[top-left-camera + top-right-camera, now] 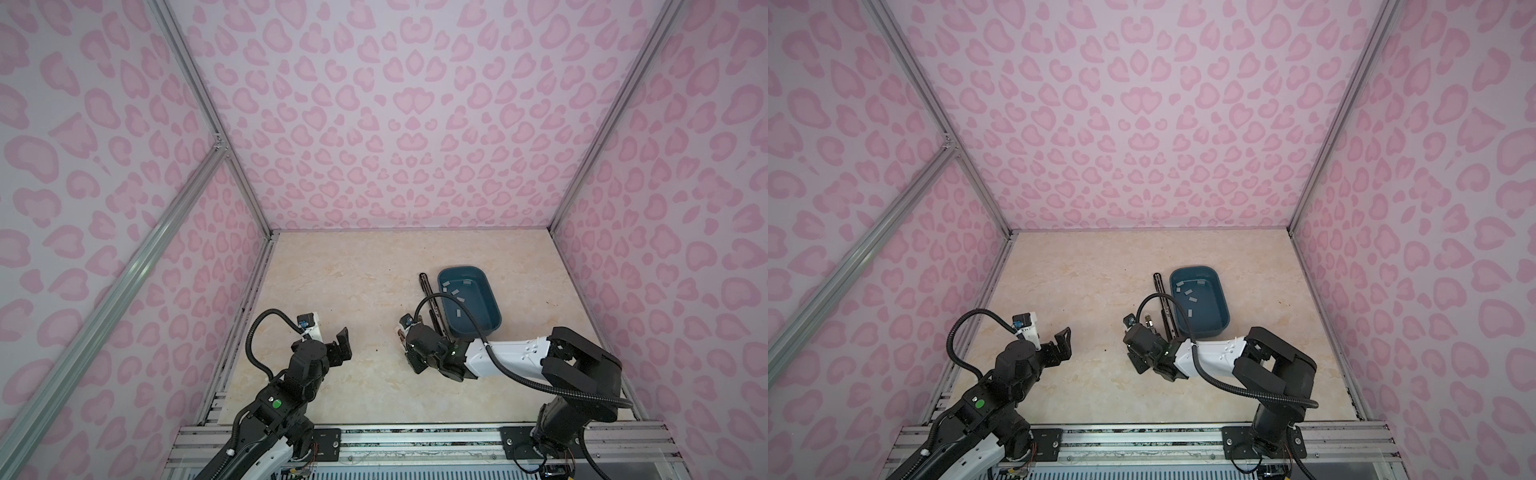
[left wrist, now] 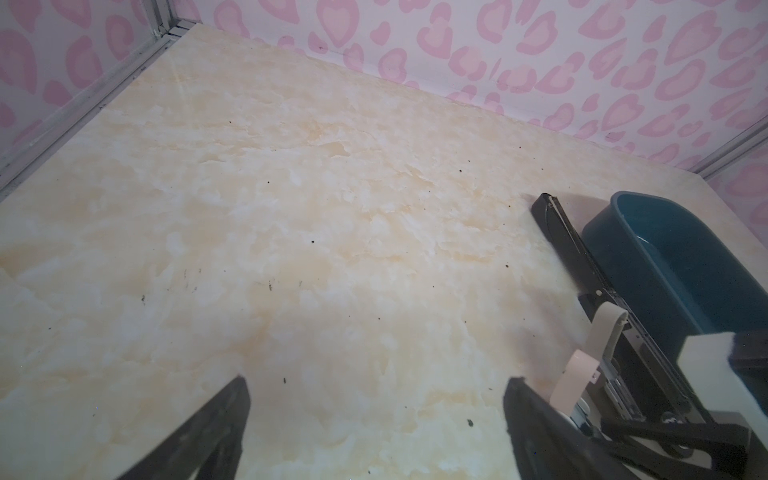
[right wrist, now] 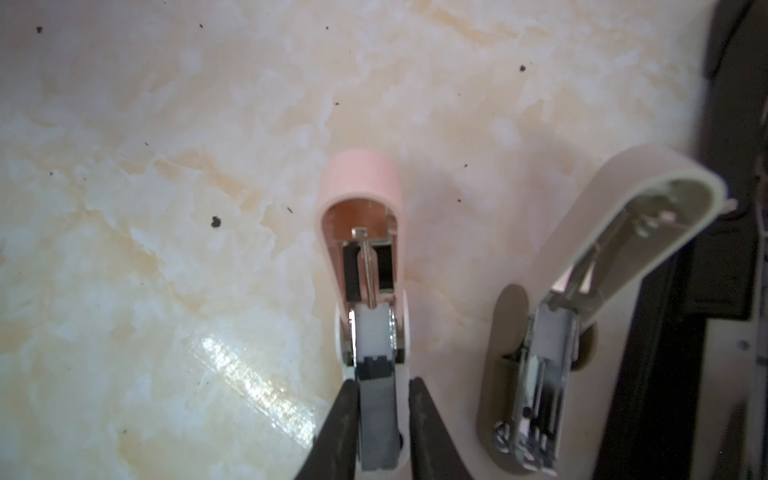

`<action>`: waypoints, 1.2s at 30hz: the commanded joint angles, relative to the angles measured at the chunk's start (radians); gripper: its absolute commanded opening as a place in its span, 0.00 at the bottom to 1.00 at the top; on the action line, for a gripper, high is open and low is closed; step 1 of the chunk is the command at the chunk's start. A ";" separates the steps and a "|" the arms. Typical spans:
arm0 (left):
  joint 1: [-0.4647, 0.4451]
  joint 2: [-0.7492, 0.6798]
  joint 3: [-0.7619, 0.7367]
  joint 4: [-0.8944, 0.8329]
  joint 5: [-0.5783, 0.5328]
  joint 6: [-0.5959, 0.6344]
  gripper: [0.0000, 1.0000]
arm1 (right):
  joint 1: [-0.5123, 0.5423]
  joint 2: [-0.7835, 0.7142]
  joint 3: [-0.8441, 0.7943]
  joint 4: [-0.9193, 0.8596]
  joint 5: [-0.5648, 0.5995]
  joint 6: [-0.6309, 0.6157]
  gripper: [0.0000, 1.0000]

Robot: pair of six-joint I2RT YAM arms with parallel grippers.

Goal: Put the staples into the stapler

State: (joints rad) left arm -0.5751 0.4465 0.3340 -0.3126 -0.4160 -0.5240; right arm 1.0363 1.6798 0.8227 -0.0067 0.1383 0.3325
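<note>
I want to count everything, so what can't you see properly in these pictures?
- Small pink plastic stapler: both top views, mostly hidden under the right end effector.
- Flat grey metal staple strips in the teal plastic tray: both top views, too small to count surely; left wrist view, tray wall hides them.
- Long black stapler: right wrist view, cut off by the picture's edge.

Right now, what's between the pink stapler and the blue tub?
Two things: the open cream stapler, then the long black stapler, which lies right beside the blue tub. The left wrist view shows them lined up past the pink stapler.
</note>
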 commanded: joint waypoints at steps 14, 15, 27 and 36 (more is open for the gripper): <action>0.001 -0.007 -0.004 0.026 0.000 0.002 0.96 | 0.003 -0.046 -0.022 0.002 0.017 0.001 0.25; 0.001 -0.006 -0.004 0.025 0.000 0.002 0.96 | 0.009 -0.049 -0.025 0.006 0.012 -0.009 0.25; 0.001 -0.007 -0.004 0.026 0.000 0.002 0.96 | 0.051 0.026 0.033 -0.059 0.081 -0.012 0.23; 0.001 -0.008 -0.004 0.027 0.000 0.003 0.96 | 0.054 0.050 0.050 -0.082 0.116 -0.006 0.25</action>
State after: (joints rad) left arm -0.5751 0.4408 0.3332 -0.3126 -0.4160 -0.5240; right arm 1.0866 1.7187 0.8684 -0.0669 0.2264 0.3210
